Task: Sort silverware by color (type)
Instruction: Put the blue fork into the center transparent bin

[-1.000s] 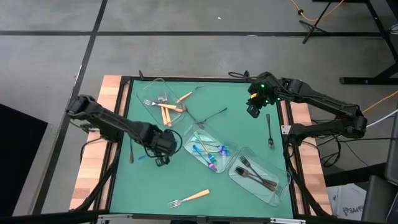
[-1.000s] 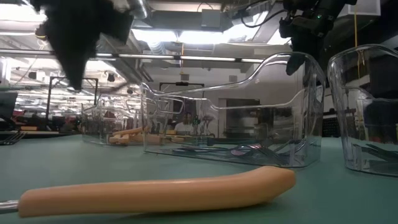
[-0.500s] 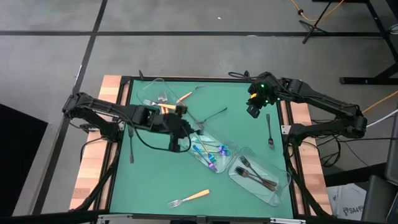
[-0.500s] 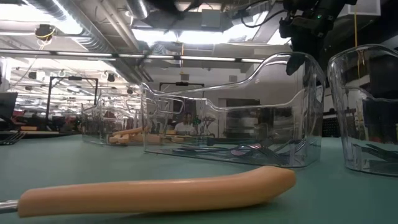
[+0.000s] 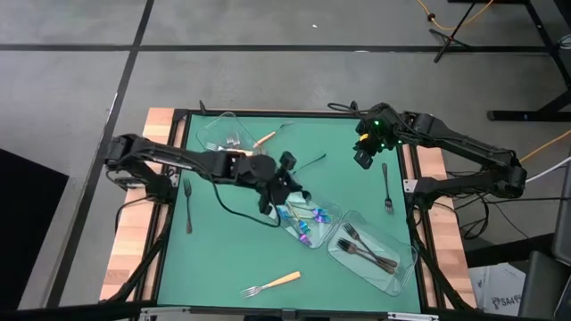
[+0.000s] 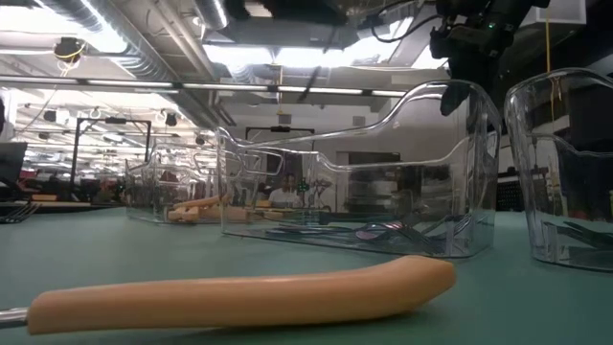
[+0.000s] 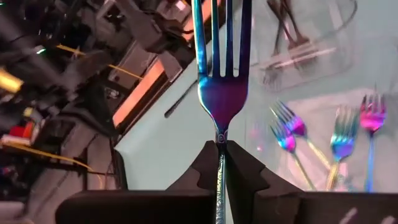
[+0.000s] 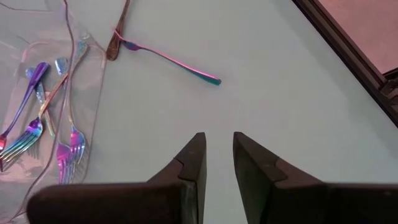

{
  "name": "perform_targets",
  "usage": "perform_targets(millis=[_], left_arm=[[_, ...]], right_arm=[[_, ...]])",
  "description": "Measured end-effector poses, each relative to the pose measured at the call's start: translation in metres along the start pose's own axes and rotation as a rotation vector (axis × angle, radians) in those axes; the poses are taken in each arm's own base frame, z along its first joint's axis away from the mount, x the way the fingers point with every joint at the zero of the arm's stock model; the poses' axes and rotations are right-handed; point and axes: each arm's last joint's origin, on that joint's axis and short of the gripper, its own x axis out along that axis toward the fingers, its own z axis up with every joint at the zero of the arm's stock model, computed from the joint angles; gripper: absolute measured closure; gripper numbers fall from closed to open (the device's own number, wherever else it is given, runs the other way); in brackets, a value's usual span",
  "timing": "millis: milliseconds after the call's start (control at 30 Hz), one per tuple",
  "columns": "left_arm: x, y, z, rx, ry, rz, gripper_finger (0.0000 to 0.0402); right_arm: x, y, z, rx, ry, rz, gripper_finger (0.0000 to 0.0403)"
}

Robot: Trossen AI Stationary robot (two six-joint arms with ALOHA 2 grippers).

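Fork (image 7: 221, 93), iridescent blue-purple, pinched by its handle in the left hand (image 7: 221, 155); tines point straight away from the wrist, long axis in line with the fingers. In the high view the left hand (image 5: 284, 178) hangs at centre frame, just over the upper-left end of the middle tray (image 5: 303, 218), where the other iridescent forks (image 5: 302, 221) lie.

Step in hand, by my reading: drop this fork in with its own kind. To do it well: carry the hand further over the tray's middle, lower until the tines clear the wall, turn the fork's long axis along the tray's length (upper left to lower right of the high view), then release low so it does not bounce out.

Right hand (image 5: 364, 153) waits at upper right of the high view, over bare tabletop (image 5: 223, 259), fingers narrowly apart, holding nothing.

Loose yet: orange-handled fork (image 5: 270, 283) at lower centre, dark fork (image 5: 387, 189) at right edge, another (image 5: 188, 205) at left.
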Motion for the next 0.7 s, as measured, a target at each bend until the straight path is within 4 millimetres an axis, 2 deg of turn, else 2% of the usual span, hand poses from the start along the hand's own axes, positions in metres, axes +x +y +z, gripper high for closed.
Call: perform_targets(millis=[267,700], left_arm=[[0.043,-0.022,-0.014,0.139,0.079,-0.086,0.0393],[0.1,-0.061,-0.042,0.208,0.194,-0.225,0.039]], right_arm=[[0.0,0.0,0.0,0.001,-0.002,0.001,0.0333],[0.0,0.0,0.001,0.002,-0.005,0.001,0.0333]])
